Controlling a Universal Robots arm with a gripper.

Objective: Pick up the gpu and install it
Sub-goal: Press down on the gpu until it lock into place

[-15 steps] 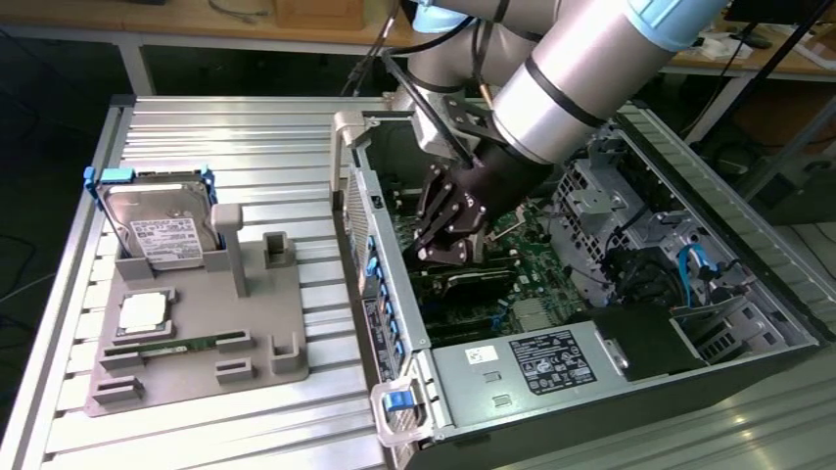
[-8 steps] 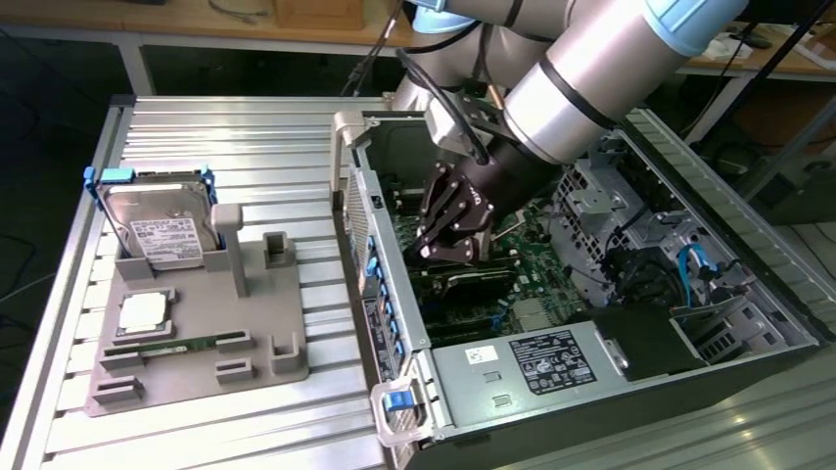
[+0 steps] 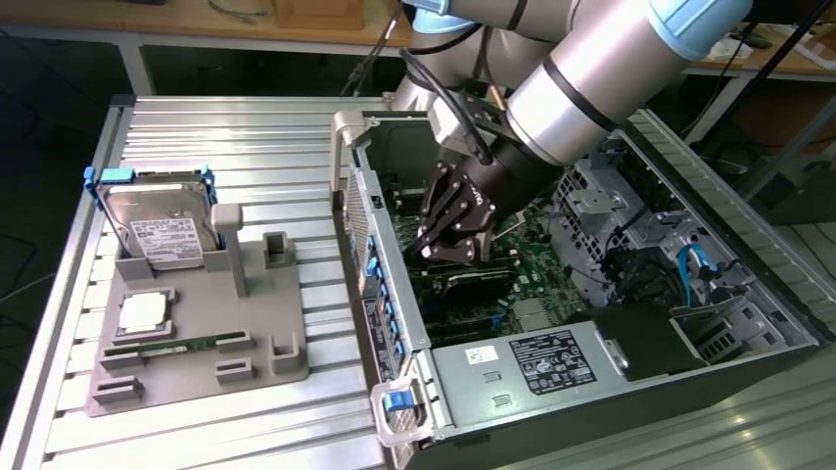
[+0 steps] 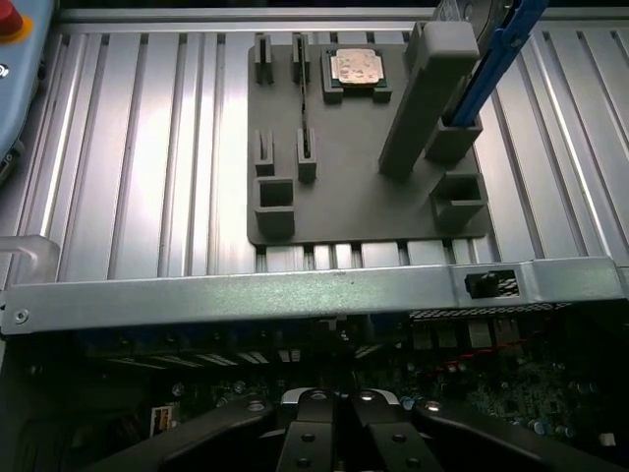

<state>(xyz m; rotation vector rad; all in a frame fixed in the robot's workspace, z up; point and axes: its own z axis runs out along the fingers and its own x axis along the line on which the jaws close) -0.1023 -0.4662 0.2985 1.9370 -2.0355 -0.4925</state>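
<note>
Your jaws are fully closed, nothing visibly between them, just above the gpu inside the case. Press straight down, evenly, no tilt.

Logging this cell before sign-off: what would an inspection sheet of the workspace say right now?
Surface: ribbed metal table, grey fixture plate on it.
Job's things: dark gpu inside the open computer case, just under the claw.
Clutter: hard drive, processor, memory stick on the plate.
Grippers: claw shut, down in the case.
Cables: blue cable in case; black cable along the arm.
Surroundings: wooden benches behind.
</note>
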